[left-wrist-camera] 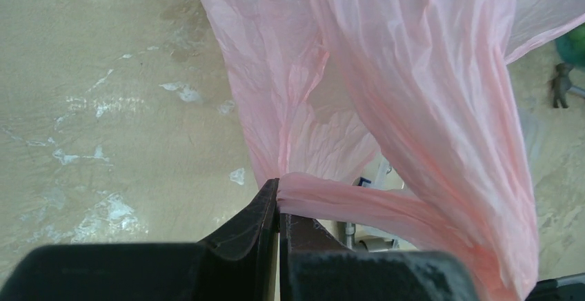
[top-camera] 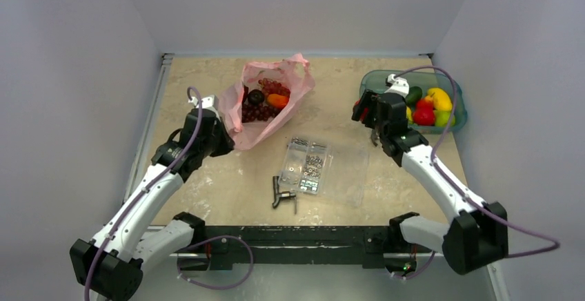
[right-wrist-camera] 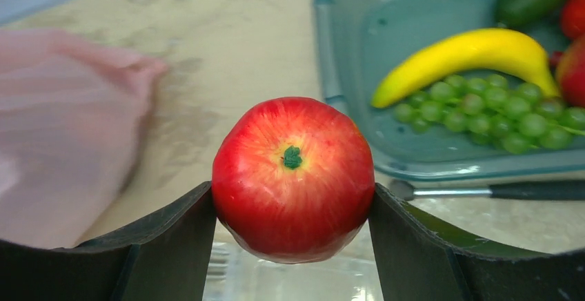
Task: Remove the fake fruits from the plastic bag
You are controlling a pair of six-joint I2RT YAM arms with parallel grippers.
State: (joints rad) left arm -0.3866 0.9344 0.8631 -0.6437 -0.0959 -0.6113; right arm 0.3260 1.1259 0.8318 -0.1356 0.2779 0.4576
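Pink thin plastic, the bag [top-camera: 248, 130], lies on the desk [top-camera: 221, 177], and its rim is pinched flat between the clenched fingers of the left hand [left-wrist-camera: 277, 201]. This keeps the mouth open just beyond that hand. Inside the bag I can see a dark grape bunch [top-camera: 265, 108], a dark round fruit [top-camera: 256, 96] and an orange piece [top-camera: 278, 100].

The right hand [right-wrist-camera: 292, 190] grasps the red apple [right-wrist-camera: 293, 177] by its two sides, stem up. It is well apart from the bag, which is far to its left. I judge that the step in hand is carrying one fruit away, and that the task is only partly done, because several fruits lie in the bag.

Ahead and to the right of the right hand stands a green tray [right-wrist-camera: 359, 59] with a banana [right-wrist-camera: 469, 56] and green grapes [right-wrist-camera: 497, 108]. If the apple goes there, the hand must pass over the near rim and let go at the bare left part of the tray. A thin tool [right-wrist-camera: 455, 191] lies just before this rim. Otherwise, the bare desk in front of the hand has open room.

Between the two hands lies a clear box of screws [top-camera: 308, 165]. The way back to the bag should pass on its far side.
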